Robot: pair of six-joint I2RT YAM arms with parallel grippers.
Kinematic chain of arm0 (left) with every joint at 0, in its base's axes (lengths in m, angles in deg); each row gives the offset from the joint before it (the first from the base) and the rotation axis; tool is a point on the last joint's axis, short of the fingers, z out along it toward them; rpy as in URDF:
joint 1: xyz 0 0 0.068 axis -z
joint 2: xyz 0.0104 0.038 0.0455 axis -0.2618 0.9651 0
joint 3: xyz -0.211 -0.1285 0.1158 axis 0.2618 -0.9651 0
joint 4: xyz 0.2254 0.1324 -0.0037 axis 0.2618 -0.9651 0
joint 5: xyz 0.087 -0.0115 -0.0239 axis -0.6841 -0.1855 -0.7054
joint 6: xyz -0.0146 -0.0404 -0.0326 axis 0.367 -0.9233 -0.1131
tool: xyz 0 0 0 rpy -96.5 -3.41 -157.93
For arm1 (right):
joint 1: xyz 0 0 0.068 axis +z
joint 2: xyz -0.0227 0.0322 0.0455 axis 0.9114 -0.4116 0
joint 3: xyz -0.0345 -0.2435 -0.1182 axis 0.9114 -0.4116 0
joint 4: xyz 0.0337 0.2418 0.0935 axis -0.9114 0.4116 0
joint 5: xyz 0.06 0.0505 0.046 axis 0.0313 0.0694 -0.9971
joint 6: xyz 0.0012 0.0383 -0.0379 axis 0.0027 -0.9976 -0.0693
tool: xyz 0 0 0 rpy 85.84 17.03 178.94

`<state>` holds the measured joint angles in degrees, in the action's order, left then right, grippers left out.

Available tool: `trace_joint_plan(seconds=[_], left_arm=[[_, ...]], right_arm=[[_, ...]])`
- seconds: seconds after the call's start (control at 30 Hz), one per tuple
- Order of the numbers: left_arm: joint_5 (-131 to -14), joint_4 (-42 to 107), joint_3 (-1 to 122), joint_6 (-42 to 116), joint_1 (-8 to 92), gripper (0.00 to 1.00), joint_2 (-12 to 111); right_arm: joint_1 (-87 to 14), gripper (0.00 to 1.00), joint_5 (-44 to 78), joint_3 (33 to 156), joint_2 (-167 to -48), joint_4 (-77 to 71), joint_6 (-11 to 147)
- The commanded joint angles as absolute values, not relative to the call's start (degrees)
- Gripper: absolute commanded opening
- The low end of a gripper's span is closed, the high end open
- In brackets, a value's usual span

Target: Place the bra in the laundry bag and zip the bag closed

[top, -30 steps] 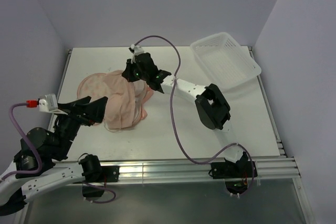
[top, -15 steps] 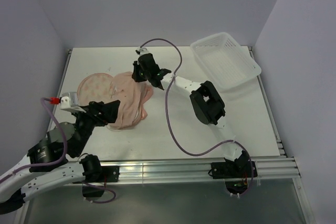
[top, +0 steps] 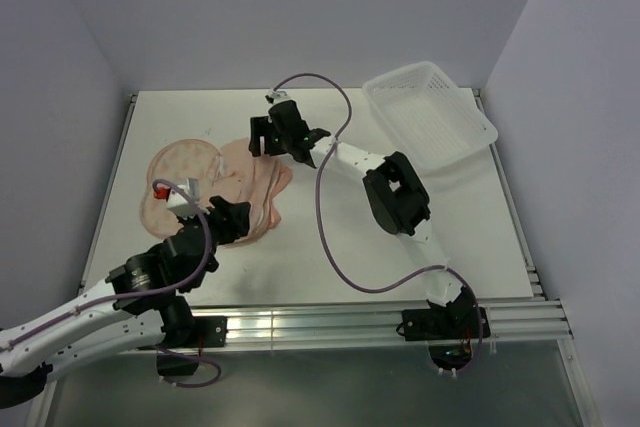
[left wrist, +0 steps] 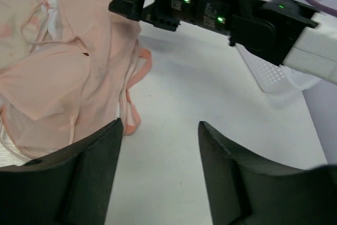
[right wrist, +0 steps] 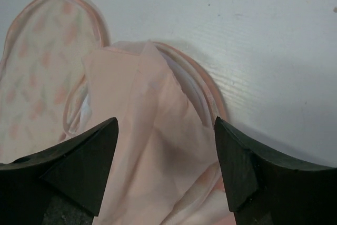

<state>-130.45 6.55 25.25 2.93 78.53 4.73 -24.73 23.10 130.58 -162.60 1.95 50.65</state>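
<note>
Peach-pink fabric marks your target. The bra [top: 252, 179] lies bunched over the right lobe of the laundry bag [top: 172, 165], on the left half of the table [top: 400, 247]. In the right wrist view, the bag's pink zipper edge curves round the bra's far side with whitish mesh showing between. That suggests the bra sits in the opened mouth rather than just on top, though you can't tell how deep. The bag's left lobe lies flat and uncovered. On the near side, cloth and a pink strip spill past the rim onto the table; whether that strip is a strap or the zipper edge is unclear.

Your right gripper [right wrist: 166, 125] hovers over the bra's far edge, fingers spread wide and holding nothing. Your left gripper [left wrist: 160, 125] sits high on the near side, jaws parted and empty, over bare table just beside the bra. With the two flanking the bag like this, you look placed to tuck in the overhang; the zip won't run cleanly across loose fabric.

The white lattice basket [top: 430, 112] stands well apart at the far right, out of your way.
</note>
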Motion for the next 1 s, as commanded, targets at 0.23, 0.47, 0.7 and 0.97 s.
trace_joint_plan(seconds=[0.23,0.47,0.7,0.97], left_arm=[[-101.2,20.7,27.8,1.1,44.7,0.6,21.3],[-100.0,8.6,16.2,-10.4,36.8,0.51,11.2],[-101.2,-3.6,4.9,-24.8,37.1,0.4,-3.1],[-109.2,0.8,3.0,-30.7,36.2,0.38,6.8]], right_arm=[[-27.7,0.8,21.0,102.3,-134.4,-10.8,46.9],[-25.5,0.71,17.4,81.7,-116.0,-17.3,41.7],[-21.6,0.7,19.0,70.9,-105.7,-15.8,43.4],[-19.8,0.68,17.9,63.8,-98.6,-15.8,45.2]])
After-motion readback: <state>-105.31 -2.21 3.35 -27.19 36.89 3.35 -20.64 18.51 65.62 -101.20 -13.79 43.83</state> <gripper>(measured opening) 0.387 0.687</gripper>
